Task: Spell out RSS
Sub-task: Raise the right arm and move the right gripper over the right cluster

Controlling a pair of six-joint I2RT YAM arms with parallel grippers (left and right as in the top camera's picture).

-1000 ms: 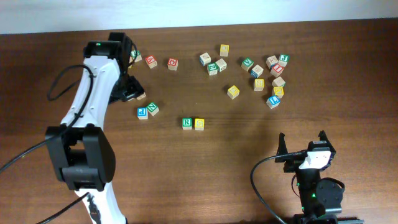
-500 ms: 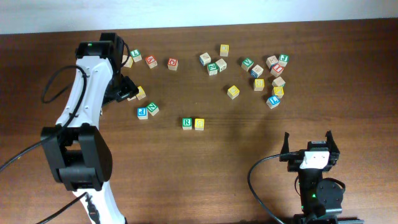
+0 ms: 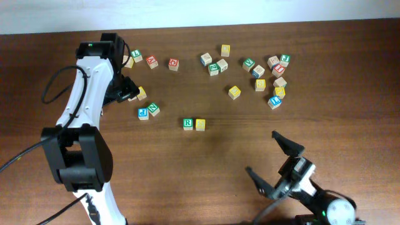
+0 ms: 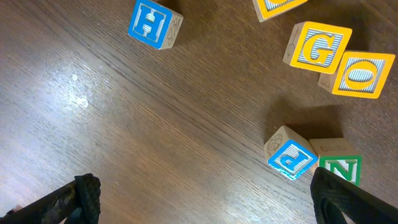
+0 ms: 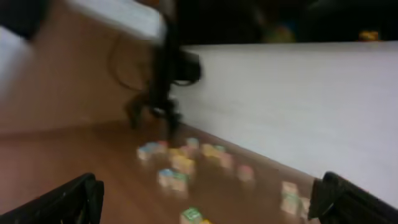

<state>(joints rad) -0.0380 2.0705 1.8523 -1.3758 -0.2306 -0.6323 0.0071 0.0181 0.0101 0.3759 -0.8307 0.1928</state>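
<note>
A green R block [image 3: 187, 124] sits mid-table with a yellow block [image 3: 200, 124] touching its right side; that block's letter is unreadable. My left gripper [image 3: 128, 91] is open and empty, low over the left block group. Its wrist view shows bare wood between its fingers [image 4: 205, 208]. A blue P block [image 4: 292, 155] and a green N block [image 4: 341, 165] lie by the right finger. My right gripper [image 3: 275, 164] is open and empty at the front right, turned toward the blocks. Its wrist view [image 5: 205, 205] is blurred.
Yellow G [image 4: 318, 50] and O [image 4: 364, 73] blocks and a blue H block [image 4: 154, 22] lie ahead of the left gripper. Several loose letter blocks are scattered at the back right [image 3: 269, 78] and back middle [image 3: 215, 62]. The left arm's cable [image 3: 53, 84] loops at the left.
My right arm has swung from upright at the front edge to tilted left and forward, fingers still spread. My left gripper shifted slightly left, then held still.
</note>
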